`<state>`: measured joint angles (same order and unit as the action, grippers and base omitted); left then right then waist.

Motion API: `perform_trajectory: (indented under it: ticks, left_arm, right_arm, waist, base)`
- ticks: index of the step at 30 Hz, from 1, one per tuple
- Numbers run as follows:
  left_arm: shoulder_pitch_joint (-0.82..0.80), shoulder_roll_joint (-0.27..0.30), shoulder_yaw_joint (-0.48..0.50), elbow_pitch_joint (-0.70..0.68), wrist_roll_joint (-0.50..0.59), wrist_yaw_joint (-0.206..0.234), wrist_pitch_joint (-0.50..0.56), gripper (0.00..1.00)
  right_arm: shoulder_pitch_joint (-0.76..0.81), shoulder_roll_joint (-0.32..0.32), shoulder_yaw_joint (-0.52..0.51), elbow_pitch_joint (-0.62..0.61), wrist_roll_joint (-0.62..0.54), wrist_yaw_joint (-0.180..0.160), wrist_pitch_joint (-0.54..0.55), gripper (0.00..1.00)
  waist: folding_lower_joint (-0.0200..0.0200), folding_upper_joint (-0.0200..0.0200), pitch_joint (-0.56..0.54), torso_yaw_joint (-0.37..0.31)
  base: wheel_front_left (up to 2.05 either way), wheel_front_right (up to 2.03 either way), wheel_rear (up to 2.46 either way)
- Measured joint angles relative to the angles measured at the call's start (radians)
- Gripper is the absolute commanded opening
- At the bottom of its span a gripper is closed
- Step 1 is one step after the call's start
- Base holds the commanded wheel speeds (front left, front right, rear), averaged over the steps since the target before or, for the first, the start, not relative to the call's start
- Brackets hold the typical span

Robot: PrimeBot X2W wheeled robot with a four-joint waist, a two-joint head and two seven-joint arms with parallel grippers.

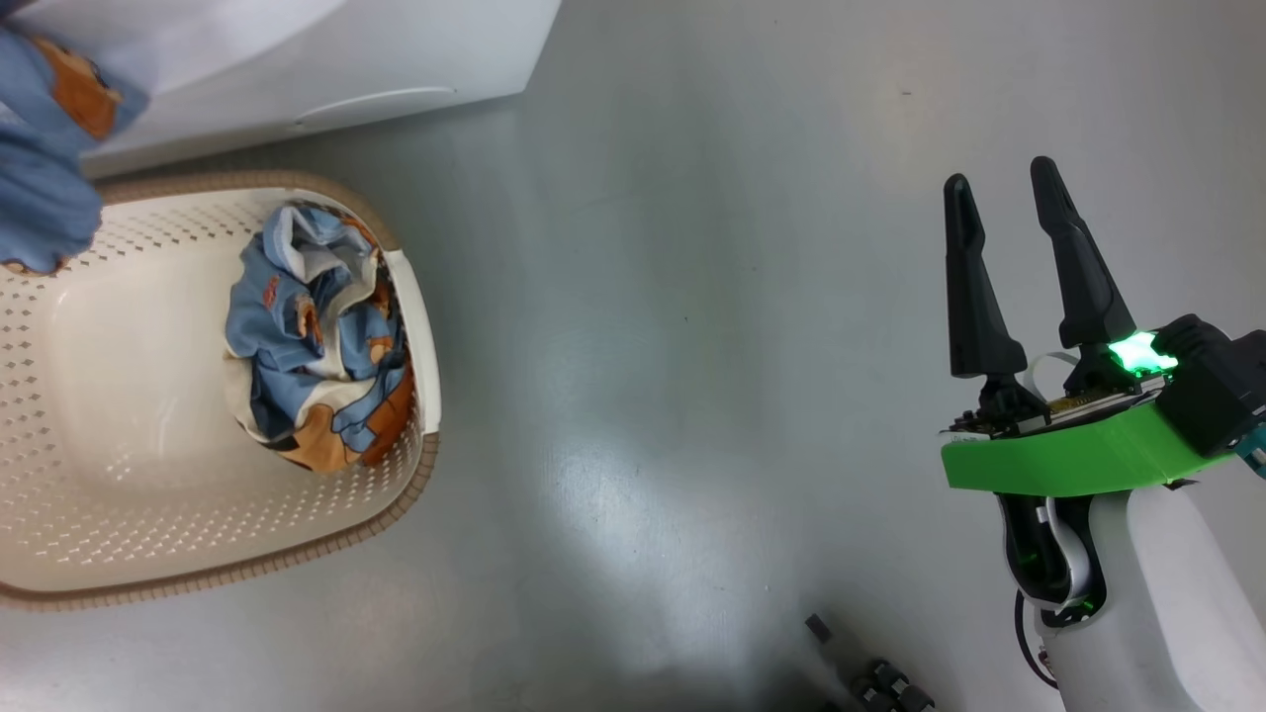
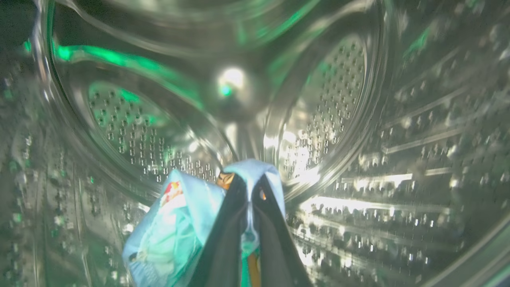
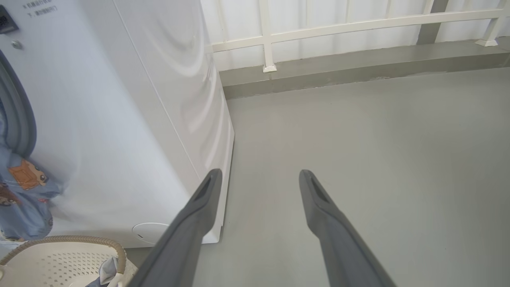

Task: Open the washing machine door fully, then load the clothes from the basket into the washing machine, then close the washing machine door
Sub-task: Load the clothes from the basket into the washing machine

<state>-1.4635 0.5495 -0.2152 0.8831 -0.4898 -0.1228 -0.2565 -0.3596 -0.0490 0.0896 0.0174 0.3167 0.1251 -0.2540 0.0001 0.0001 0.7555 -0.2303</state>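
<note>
The left gripper, clamped on one blue garment, reaches inside the drum to release it there, while the right gripper hangs spread and empty, well right of the basket holding the other garment

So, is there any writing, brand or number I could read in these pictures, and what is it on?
On the washing machine, near the top of its front: two lines of small grey print, too small and blurred to read.
On the clothes: cartoon figures, no readable words.
On the basket: no text.
No brand or number can be read.
</note>
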Motion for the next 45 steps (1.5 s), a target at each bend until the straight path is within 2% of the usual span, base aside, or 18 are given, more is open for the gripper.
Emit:
perform_trajectory:
  ticks: [5,9,12,13,14,19,31,45]
  left_arm:
    - [0.012,-0.015,-0.021,0.102,0.022,-0.006,0.000,0.00]
    - [0.006,-0.018,-0.083,0.174,0.028,-0.008,0.000,0.02]
    - [-0.013,-0.025,-0.148,0.222,0.017,-0.008,0.051,0.50]
    - [-0.016,-0.026,-0.170,0.231,0.015,-0.008,0.072,0.85]
    - [-0.017,-0.030,-0.183,0.244,-0.001,-0.009,0.100,1.00]
    - [-0.021,-0.031,-0.253,0.268,-0.062,-0.008,0.176,1.00]
    - [-0.028,-0.027,-0.344,0.277,-0.173,-0.008,0.176,1.00]
    - [0.055,-0.048,-0.379,0.259,-0.313,-0.008,0.022,1.00]
  right_arm:
    - [0.000,0.000,0.004,-0.002,0.002,0.000,0.000,1.00]
    - [0.001,0.000,0.008,-0.002,0.003,0.000,0.000,1.00]
    - [0.001,0.000,0.010,-0.002,0.007,0.000,0.000,1.00]
    - [0.001,0.000,0.010,-0.002,0.009,0.000,0.000,1.00]
    - [0.001,0.000,0.010,-0.002,0.010,0.000,0.000,1.00]
    - [0.002,0.000,0.010,-0.002,0.010,0.000,0.000,1.00]
    - [0.002,0.000,0.009,0.003,0.009,0.000,0.000,1.00]
    - [0.012,0.000,-0.002,0.012,-0.003,0.000,0.000,1.00]
  waist:
    - [0.0000,0.0000,-0.001,0.000]
    - [0.0000,0.0000,-0.008,0.000]
    - [0.0000,0.0000,-0.015,0.001]
    - [-0.0001,0.0000,-0.017,0.001]
    - [-0.0002,0.0000,-0.019,0.002]
    - [-0.0001,0.0000,-0.025,0.006]
    - [-0.0001,0.0000,-0.044,0.018]
    - [-0.0002,0.0000,-0.109,0.043]
  base:
    - [0.00,0.00,0.00]
    - [0.00,0.00,0.00]
    - [0.00,0.00,0.00]
    - [0.00,0.00,0.00]
    - [0.00,0.00,0.00]
    - [0.00,0.00,0.00]
    - [0.00,0.00,0.00]
    - [0.00,0.00,0.00]
